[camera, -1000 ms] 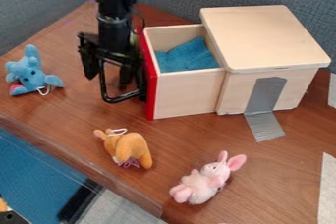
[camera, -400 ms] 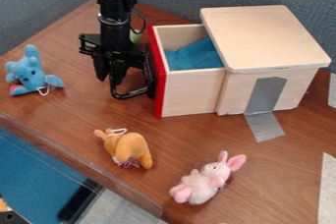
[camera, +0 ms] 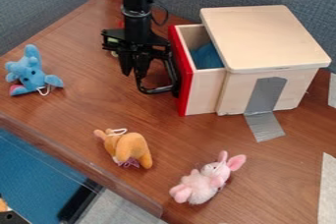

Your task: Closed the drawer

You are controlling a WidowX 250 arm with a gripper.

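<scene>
Beside the red drawer front (camera: 186, 88), my claw (camera: 134, 68) is at the black loop handle (camera: 156, 91); I cannot tell its opening or any grip.

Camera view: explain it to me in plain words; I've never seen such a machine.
A fixed camera looks down at a slant. The black machine is a robot arm, coming in from the top. Its claw hangs beside the red front of a partly open wooden drawer; whether it holds the black handle, I can't tell. Soft toys rest on the brown table: one blue, one orange, one pink.
</scene>
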